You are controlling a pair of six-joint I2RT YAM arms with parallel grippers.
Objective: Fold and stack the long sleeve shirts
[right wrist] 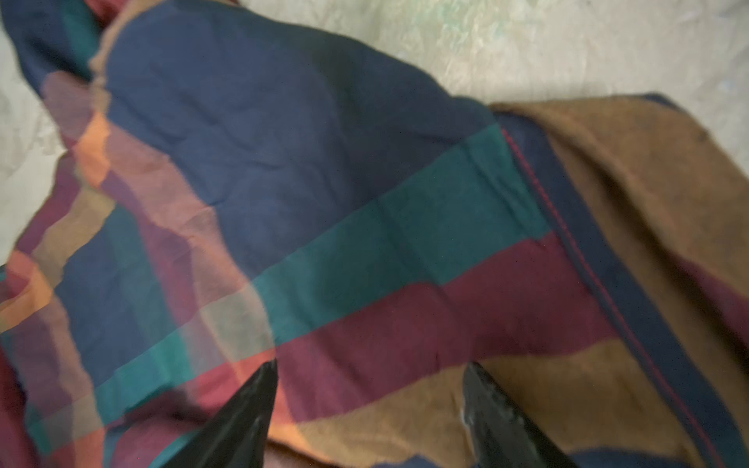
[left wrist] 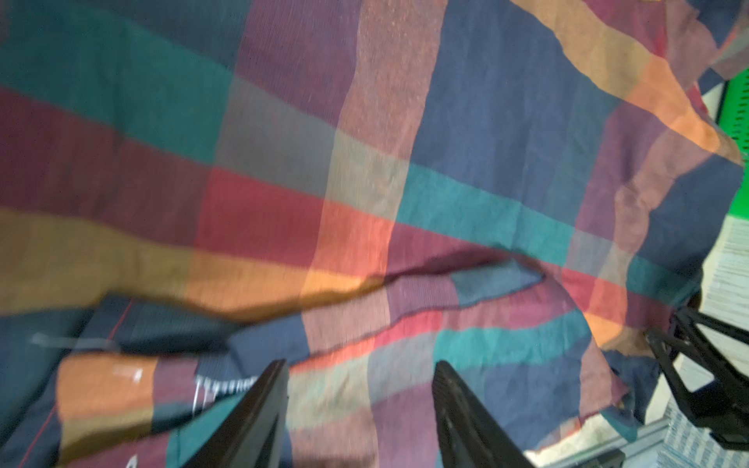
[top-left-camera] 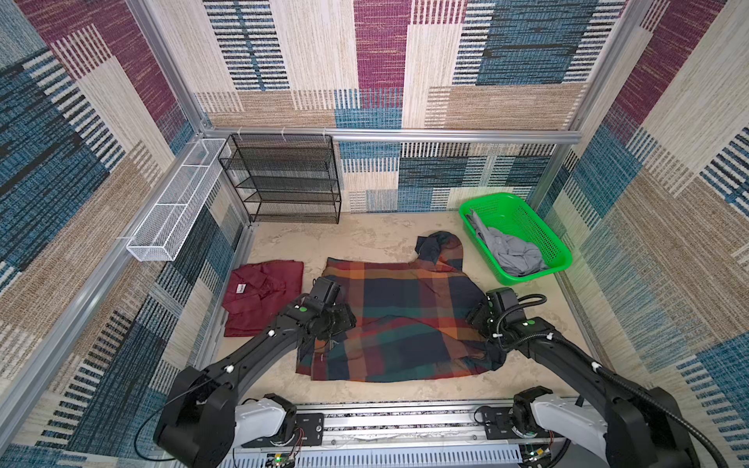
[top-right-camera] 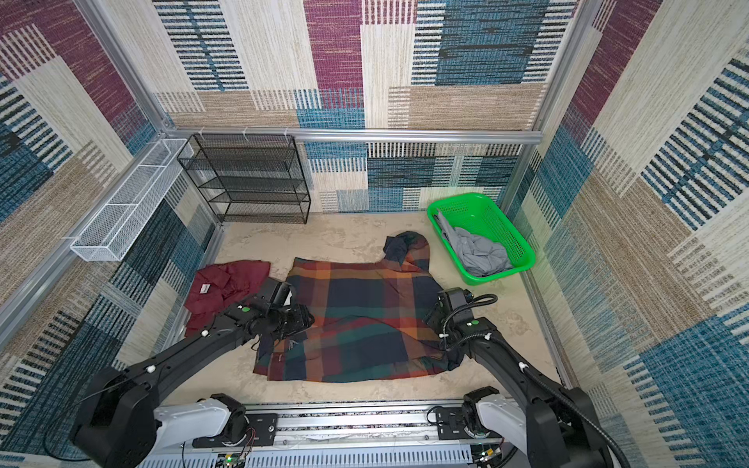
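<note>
Left hand (left wrist: 360,364): fingers parted, gripping nothing, low over the near left part of the plaid shirt (top-left-camera: 405,320).
Right hand (right wrist: 371,364): fingers parted wide, nothing between them, over the near right edge of the same shirt.
Plaid shirt: lies spread across the middle of the desk (top-left-camera: 364,239), one layer folded over another; navy, teal, orange and red checks; a bunched navy part sticks out at the far right corner.
Maroon shirt (top-left-camera: 263,295): lies folded on the desk beside the plaid shirt, on its left, small white label facing up.
Grey shirt (top-left-camera: 514,251): sits crumpled inside the green basket (top-left-camera: 523,223), far right.
Black mesh rack (top-left-camera: 283,178): stands against the back wall, far left.
White wire basket (top-left-camera: 178,202): hangs along the left wall.
</note>
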